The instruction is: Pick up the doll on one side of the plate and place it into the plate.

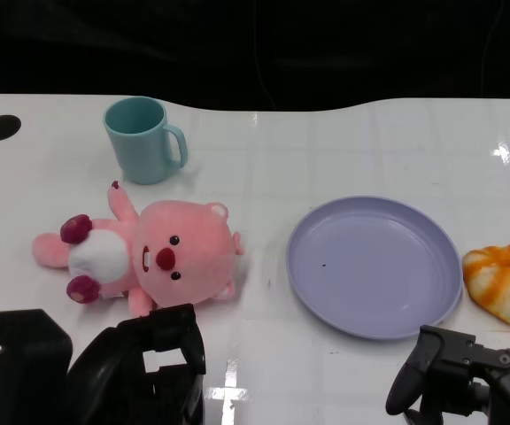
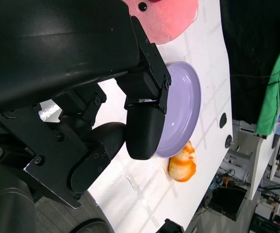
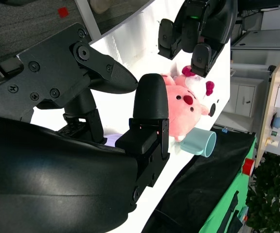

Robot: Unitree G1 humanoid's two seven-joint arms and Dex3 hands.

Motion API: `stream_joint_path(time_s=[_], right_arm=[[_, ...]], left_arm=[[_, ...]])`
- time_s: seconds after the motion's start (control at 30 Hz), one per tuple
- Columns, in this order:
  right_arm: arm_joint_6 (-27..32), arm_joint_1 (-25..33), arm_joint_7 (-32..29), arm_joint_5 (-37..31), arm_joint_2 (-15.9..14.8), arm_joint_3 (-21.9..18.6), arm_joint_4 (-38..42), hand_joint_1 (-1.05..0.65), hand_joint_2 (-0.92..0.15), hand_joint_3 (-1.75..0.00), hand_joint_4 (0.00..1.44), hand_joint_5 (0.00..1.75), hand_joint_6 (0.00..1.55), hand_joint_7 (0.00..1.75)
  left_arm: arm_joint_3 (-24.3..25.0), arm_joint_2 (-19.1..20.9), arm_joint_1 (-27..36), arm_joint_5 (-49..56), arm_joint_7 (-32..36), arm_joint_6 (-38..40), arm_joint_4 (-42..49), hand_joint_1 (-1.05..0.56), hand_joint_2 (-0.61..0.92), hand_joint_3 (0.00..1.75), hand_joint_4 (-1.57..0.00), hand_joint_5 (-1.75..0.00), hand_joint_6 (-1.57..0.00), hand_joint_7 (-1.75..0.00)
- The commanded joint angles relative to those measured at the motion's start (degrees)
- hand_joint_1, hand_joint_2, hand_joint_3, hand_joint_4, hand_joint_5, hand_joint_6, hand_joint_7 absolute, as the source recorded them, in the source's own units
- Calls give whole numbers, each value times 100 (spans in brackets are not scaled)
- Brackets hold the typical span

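While nothing is held yet, status as follows:

step: reach phase, before the grasp. Doll [image 1: 144, 257] lies on the tabletop [image 1: 264, 354], not lifted.

doll: pink plush, on its back, head toward the plate, limbs pointing away from it. Sits on the robot's left of the plate, apart from it with a strip of bare tabletop between.

plate [image 1: 374, 266]: lilac, nothing in it, flat on the tabletop. One small dark speck on its inner face.

left hand [image 1: 140, 363]: just below the doll in the head view, fingertips close to the doll's lower edge; contact cannot be told. Fingers closed, nothing between them. Left wrist view confirms: fingers [image 2: 145, 126] shut and bare, doll only at the frame edge.

right hand [image 1: 454, 376]: raised, near the plate's near rim, not touching it. Fingers loosely apart, holding nothing. Looks idle for this job.

other items: teal mug [image 1: 144, 140] behind the doll, close to it. Orange and white bun-like thing [image 1: 507, 282] just beside the plate's far side from the doll. Neither belongs to the task.

next move, my read: left hand goes forward and down over the doll's body or head, closes around the soft bulk, lifts, carries across to the plate, lets go over its middle.

needs: wide fingers on approach, since the head is bulky and soft; firm squeeze, plush gives under grip.
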Motion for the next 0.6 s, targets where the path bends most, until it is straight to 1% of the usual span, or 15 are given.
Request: stream_joint_path(time_s=[0.03, 0.6], right_arm=[[23, -2, 7, 17, -67, -47, -64, -20, -55, -108, 64, 174, 58, 142], [10, -8, 3, -6, -69, -48, -69, -19, -55, -109, 64, 173, 59, 142]], left_arm=[[22, 81, -28, 76, 6, -22, -19, -18, 35, 148, -96, -175, -82, -170], [45, 68, -36, 65, -22, -50, 28, -16, 35, 148, -95, -175, -81, -170]])
